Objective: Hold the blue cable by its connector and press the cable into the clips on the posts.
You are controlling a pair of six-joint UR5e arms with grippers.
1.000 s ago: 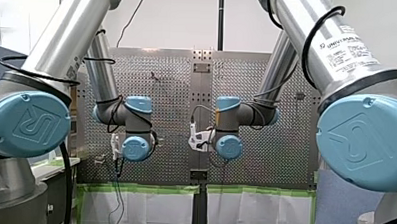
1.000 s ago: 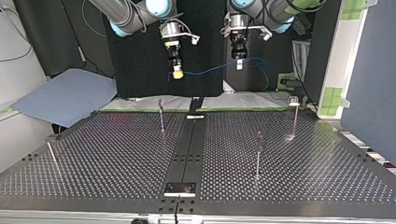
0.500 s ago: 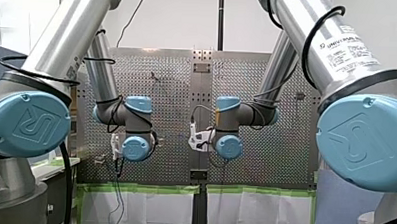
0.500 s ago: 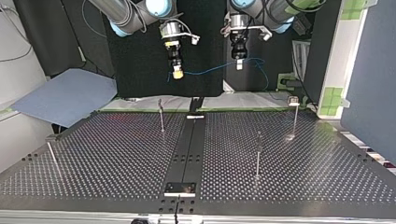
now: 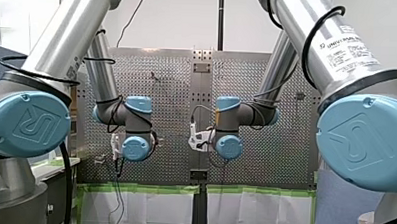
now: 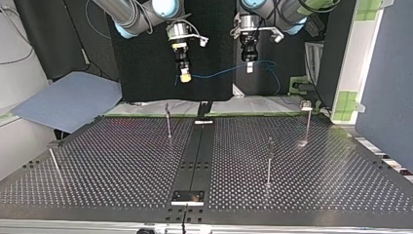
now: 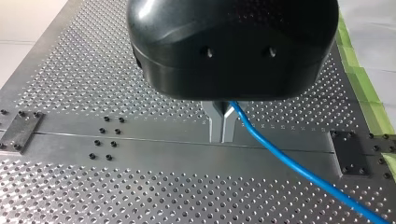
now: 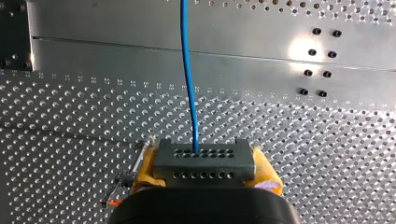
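Blue cable point(image 6: 219, 72) slung high above the perforated metal table point(image 6: 122, 161).
Slim metal posts point(image 6: 268, 163) stand bare nearest the top view; toward the far edge my right gripper point(image 6: 184, 75) clamps the dark grey connector point(image 8: 204, 163), my left gripper point(image 7: 222, 128) pinches the cable, likely to steer it.

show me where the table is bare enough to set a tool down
Widest bare patch: the table at the top view's near left, between the leaning post, the thin post and the central strip. The near right corner, before the middle post, is bare too. Tightest: between that post and the far-right post. The blue cable hangs well above.
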